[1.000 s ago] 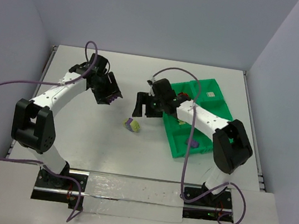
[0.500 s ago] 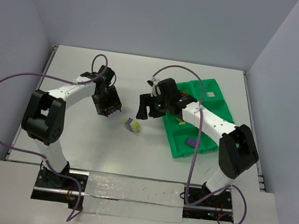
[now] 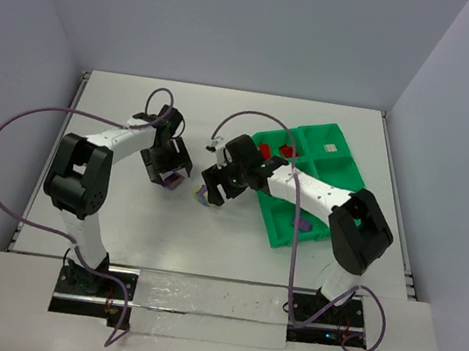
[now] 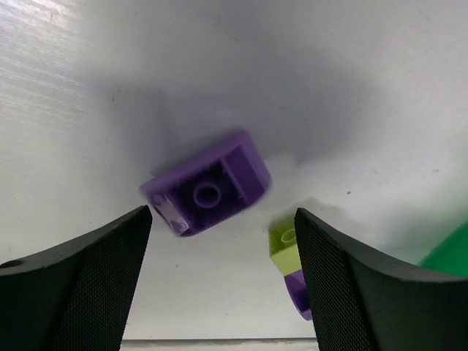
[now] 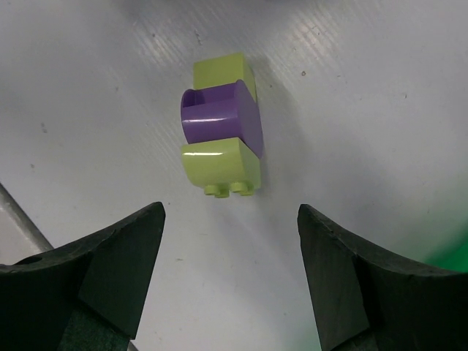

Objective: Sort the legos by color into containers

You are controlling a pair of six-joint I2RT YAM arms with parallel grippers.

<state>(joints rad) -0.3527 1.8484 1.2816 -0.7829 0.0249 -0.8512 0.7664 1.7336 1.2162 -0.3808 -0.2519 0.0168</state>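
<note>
Purple shows nearest: a small piece [image 3: 302, 225] lying in the closest compartment of the green tray [image 3: 273, 221]. Farther in, on the table [image 3: 164, 236], the right gripper [image 5: 230, 210] hangs wide apart and empty over a clump [image 5: 219, 126] of yellow-green and purple bricks, with the left gripper [image 4: 221, 216], equally spread and empty, over a lone purple brick [image 4: 208, 191] just to its left. Beyond, red bricks [image 3: 265, 149] and a cream brick [image 3: 330, 147] lie in the tray's farther compartments.
</note>
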